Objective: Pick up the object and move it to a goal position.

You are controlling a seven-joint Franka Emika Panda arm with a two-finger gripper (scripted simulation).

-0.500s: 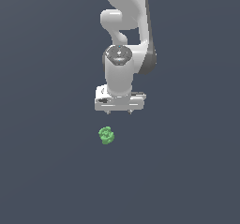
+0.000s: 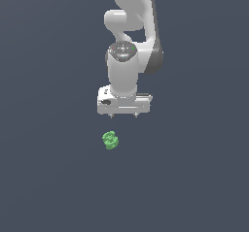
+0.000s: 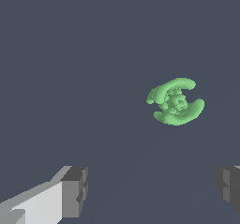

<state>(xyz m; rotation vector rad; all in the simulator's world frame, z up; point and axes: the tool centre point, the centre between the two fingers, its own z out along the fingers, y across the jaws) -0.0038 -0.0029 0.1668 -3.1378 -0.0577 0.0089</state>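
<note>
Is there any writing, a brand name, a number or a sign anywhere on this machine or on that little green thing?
None that can be read.
The white arm: no words or numbers; only tiny red and green dots on its round dark cap, too small to make out as signs.
The gripper: plain white and grey, no label.
The green object: plain green, no markings in either view.
The dark floor: bare of text.

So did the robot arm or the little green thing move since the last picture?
Hardly. The gripper seems to have moved very slightly up and away from the green object. It is open and holds nothing. The object stayed where it was, untouched.
</note>
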